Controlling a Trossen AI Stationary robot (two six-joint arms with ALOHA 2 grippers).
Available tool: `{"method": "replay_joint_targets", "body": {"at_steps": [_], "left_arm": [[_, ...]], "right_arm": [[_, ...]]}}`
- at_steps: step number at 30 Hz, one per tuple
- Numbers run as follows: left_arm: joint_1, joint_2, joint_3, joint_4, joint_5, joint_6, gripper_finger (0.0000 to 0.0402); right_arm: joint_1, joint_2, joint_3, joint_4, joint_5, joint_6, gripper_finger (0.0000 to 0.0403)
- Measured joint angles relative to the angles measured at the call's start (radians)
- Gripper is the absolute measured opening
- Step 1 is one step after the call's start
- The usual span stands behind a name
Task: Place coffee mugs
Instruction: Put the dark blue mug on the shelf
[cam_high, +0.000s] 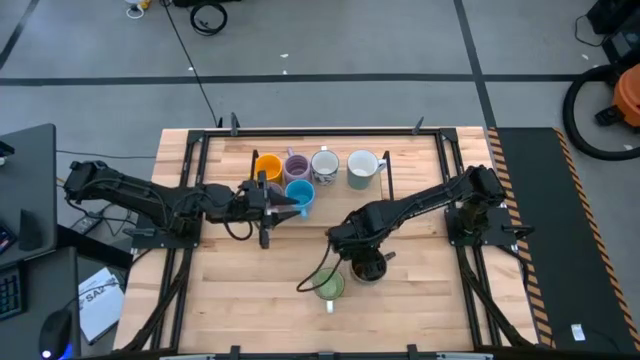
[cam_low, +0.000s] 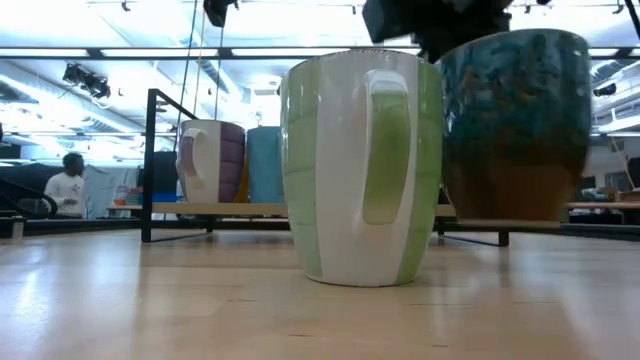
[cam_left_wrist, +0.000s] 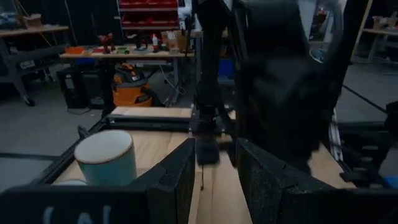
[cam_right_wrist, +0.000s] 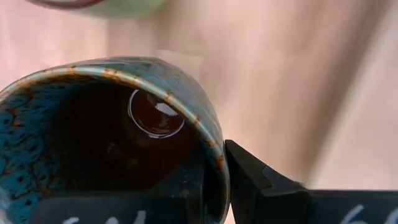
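Note:
Six mugs stand near the table's far edge: orange (cam_high: 267, 167), two lavender (cam_high: 296, 166), white patterned (cam_high: 325, 164), pale white-blue (cam_high: 362, 168) and bright blue (cam_high: 300, 195). The green mug (cam_high: 330, 287) (cam_low: 360, 165) stands upright on its base near the near edge. My right gripper (cam_high: 365, 258) (cam_right_wrist: 214, 186) is shut on the mottled teal-blue and brown mug (cam_high: 368, 266) (cam_low: 515, 125) just right of it. My left gripper (cam_high: 292, 207) (cam_left_wrist: 217, 180) reaches level from the left, open beside the bright blue mug, with nothing between its fingers. My right gripper holds the mottled teal-blue and brown mug by its rim and wall (cam_right_wrist: 214, 158), coming from above and pointing down. One finger (cam_right_wrist: 258, 180) lies outside the wall; the dark inside hides the other. The mug hangs upright, its base (cam_low: 505, 218) clear of the table.
The table is bare wood with a black metal frame (cam_high: 200, 180) along its sides. A pale teal mug (cam_left_wrist: 107, 158) shows beside the left fingers. Beyond the table are an orange shop vacuum (cam_left_wrist: 130, 93), workbenches and a person (cam_low: 68, 185). Free wood lies at the near left (cam_high: 240, 290).

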Motion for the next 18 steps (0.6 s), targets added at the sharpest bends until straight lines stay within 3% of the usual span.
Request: {"method": "replay_joint_targets", "body": {"at_steps": [10,18], "left_arm": [[0.000,0.000,0.000,-0.053,0.000,-0.065,0.0123],[0.000,0.000,0.000,-0.053,-0.037,-0.071,0.0123]], "right_arm": [[-0.066,-0.001,0.195,-0.115,0.107,-0.147,0.0050],[-0.151,-0.001,0.220,-0.088,0.172,-0.282,0.0050]]}}
